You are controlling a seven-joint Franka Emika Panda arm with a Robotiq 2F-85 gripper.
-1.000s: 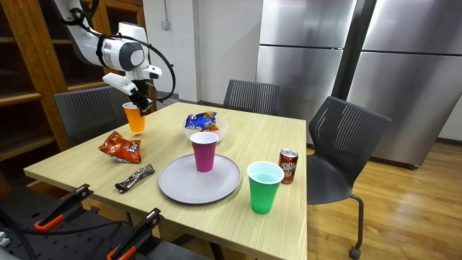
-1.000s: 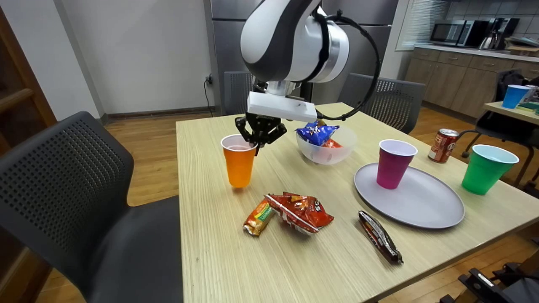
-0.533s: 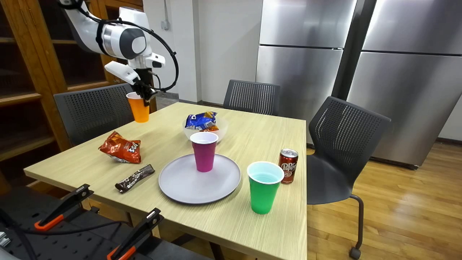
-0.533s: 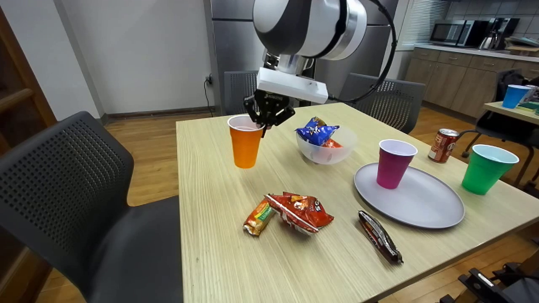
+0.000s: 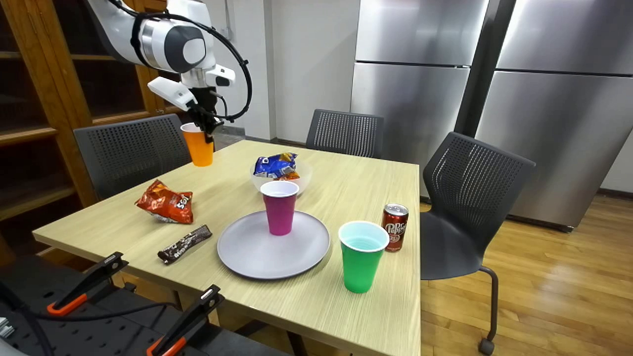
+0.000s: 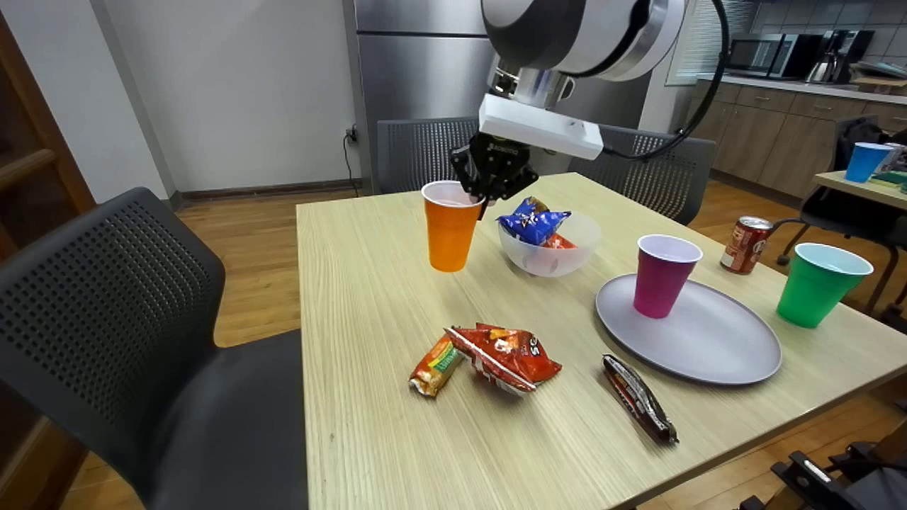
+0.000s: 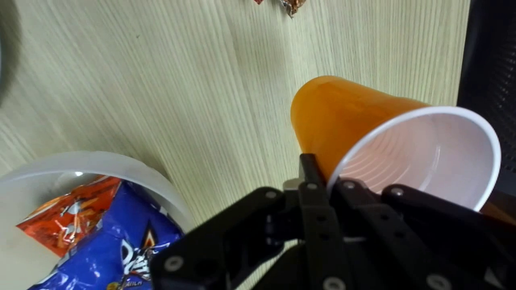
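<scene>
Pinching the orange cup (image 7: 363, 112) in my gripper (image 7: 328, 184), at the wrist view's two o'clock, I've raised it above the table (image 7: 221, 100), nearer the bowl (image 7: 121, 162) at half-past eight, seemingly free to travel.

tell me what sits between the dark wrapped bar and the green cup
A grey plate, with the purple cup standing on it; both exterior views show this.
</scene>
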